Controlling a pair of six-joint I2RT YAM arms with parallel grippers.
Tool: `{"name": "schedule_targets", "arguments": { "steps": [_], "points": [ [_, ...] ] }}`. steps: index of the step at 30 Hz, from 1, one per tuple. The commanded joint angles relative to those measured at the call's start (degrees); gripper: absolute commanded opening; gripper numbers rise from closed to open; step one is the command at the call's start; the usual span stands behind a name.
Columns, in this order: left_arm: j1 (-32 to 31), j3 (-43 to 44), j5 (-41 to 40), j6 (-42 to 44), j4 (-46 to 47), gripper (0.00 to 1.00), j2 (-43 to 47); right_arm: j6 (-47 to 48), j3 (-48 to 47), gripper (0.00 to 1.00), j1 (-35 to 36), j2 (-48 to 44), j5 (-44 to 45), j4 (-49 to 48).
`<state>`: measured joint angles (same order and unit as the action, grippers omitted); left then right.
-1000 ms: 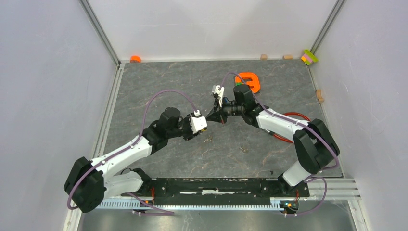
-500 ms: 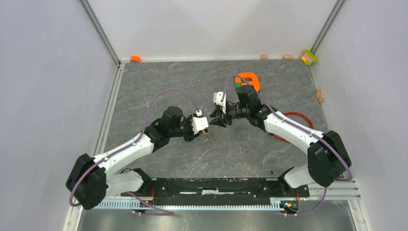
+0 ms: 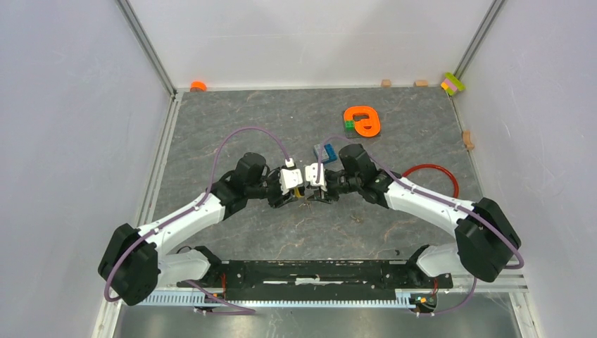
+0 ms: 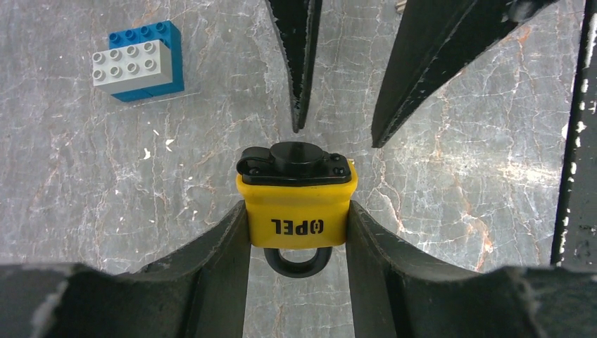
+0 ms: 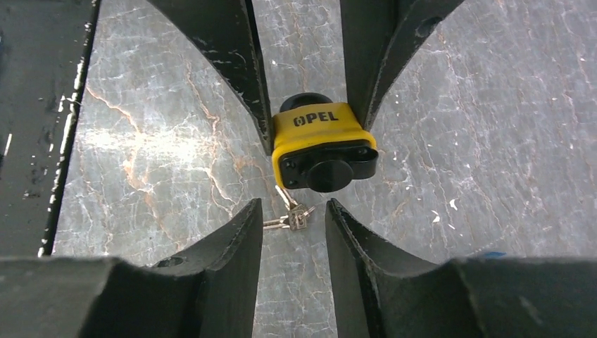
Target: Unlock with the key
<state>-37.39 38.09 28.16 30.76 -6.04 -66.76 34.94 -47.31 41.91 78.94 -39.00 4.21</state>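
Padlock (image 4: 296,204) clamped in left jaws, right jaws parted facing it, key bunch (image 5: 290,217) just beneath it.

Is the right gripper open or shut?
Open. In its wrist view the right gripper has its fingers apart, gripping nothing; the key shows through the gap.

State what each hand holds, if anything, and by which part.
The left hand clamps the yellow padlock by the two side edges of its body. The right hand is open, holding nothing.
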Motion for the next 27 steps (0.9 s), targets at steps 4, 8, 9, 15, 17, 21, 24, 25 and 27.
{"name": "schedule_targets", "arguments": {
  "steps": [4,8,9,15,17,21,24,25,27],
  "points": [
    [0.22,3.01,4.0,-1.81,1.93,0.02,0.14,-0.12,1.34,0.46,1.6,-3.11,6.82,-7.36],
    [0.22,2.95,4.43,-1.73,1.74,0.02,0.01,-0.11,0.66,0.54,1.59,-3.35,6.71,-6.6],
    [0.21,2.97,4.53,-1.72,1.78,0.02,-0.06,-0.12,0.49,0.55,1.67,-3.27,6.37,-6.41],
    [0.21,0.62,-1.47,-2.8,7.8,0.02,0.77,-7.05,-0.4,0.57,1.64,-1.27,2.42,-7.4],
    [0.12,-1.55,-5.08,-1.6,11.1,0.02,1.64,-14.59,2.07,0.58,0.82,-1.64,3.08,-13.16],
    [-0.07,-4.68,-10.35,0.49,16.67,0.02,3.86,-31.86,4.19,0.61,-4.43,-0.47,-0.7,-23.24],
    [-0.7,-6.07,-12.67,2.04,18.67,0.02,4.81,-41.24,3.97,0.63,-7.57,1.47,-4.51,-28.8],
    [-0.9,-6.62,-13.18,2.75,19.29,0.02,5.11,-43.75,3.83,0.64,-8.28,2.16,-5.24,-29.88],
    [-1.73,-7.12,-14.43,4.01,19.92,0.02,5.2,-47.21,3.18,0.64,-8.95,3.96,-7.24,-31.75]
  ]
}}
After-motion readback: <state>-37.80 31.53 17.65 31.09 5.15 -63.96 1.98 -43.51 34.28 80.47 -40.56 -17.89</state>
